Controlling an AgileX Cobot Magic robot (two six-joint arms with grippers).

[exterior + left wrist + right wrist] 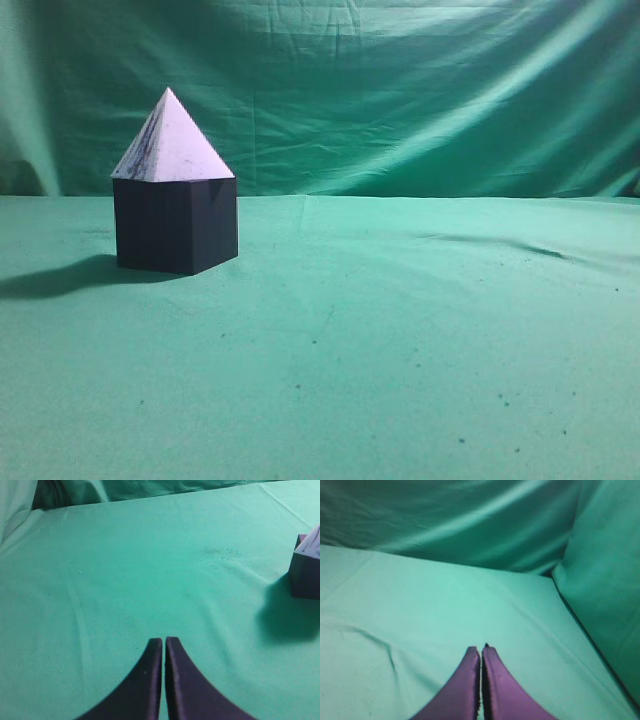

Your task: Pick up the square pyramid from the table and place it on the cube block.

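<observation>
The pale square pyramid (172,140) with dark streaks on its left face stands upright on top of the dark navy cube block (175,222), at the left of the green table (400,340). In the left wrist view the cube block (305,577) shows at the right edge with a sliver of the pyramid (315,539) on it. My left gripper (164,641) is shut and empty, over bare cloth, well apart from the cube. My right gripper (481,650) is shut and empty over bare cloth. Neither gripper shows in the exterior view.
A wrinkled green backdrop cloth (400,90) hangs behind the table. A fold runs across the cloth at the right (500,243). Cloth walls rise at the back and right in the right wrist view (600,580).
</observation>
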